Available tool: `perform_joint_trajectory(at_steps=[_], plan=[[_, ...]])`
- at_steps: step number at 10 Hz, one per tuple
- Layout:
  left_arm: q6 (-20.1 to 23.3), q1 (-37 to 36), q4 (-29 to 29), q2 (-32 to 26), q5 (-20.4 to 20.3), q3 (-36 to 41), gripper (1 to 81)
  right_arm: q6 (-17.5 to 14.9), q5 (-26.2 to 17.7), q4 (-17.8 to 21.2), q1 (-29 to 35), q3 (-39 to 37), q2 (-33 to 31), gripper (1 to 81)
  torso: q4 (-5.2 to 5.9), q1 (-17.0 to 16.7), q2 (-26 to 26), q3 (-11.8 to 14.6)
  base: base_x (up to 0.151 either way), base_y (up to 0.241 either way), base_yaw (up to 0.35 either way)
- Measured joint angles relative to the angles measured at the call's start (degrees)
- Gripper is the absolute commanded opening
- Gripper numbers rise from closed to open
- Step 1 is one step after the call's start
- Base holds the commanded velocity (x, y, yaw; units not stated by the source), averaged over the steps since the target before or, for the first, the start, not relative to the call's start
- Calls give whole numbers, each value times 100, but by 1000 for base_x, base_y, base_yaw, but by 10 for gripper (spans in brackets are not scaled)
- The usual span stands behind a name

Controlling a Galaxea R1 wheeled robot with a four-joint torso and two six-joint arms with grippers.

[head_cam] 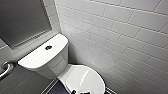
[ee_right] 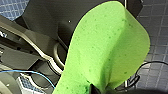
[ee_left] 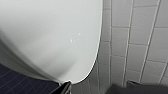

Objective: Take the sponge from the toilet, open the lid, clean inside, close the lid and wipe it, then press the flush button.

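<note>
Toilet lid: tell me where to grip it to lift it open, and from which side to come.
Grip the lid at its rounded front rim, farthest from the tank, its free edge. It lies shut and flat, so come under that edge from the front, clear of the tiled wall close alongside. The right gripper holds the sponge.

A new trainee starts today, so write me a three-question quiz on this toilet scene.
1. True or false: the toilet lid is shut.
2. The sponge is: A green, B yellow, C blue.
3. Fill in: the flush button sits on top of the ____.
Key: 1 true; 2 A; 3 tank.
</note>
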Motion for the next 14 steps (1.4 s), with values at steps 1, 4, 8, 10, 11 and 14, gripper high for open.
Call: perform_joint_trajectory(at_steps=[1, 4, 8, 10, 11, 14], plan=[[0, 127, 0, 22, 63, -149, 811, 0, -6, 0, 16, 0, -1, 10, 0, 0, 0, 0, 0, 0, 0], [-1, 107, -5, 182, 187, -808, 811, 0, -26, 0, 24, 0, 0, 10, 0, 0, 0, 0, 0, 0, 0], [-17, 27, -38, 774, 405, -1536, 811, 0, -33, 0, 44, -5, 0, 10, 0, 0, 0, 0, 0, 0, 0], [-28, -69, -105, 848, 546, -1541, 811, 0, -28, 0, 52, -13, 2, 10, 0, 0, 0, 0, 0, 0, 0], [-28, -74, -132, 852, 573, -1569, 811, 1, -33, 1, 51, -46, 18, 10, 0, 0, 0, 0, 0, 0, 0], [-41, -85, -250, 935, 651, -1762, 811, 1, -45, 0, 52, -84, 33, 10, 0, 0, 0, 0, 0, 0, 0]])
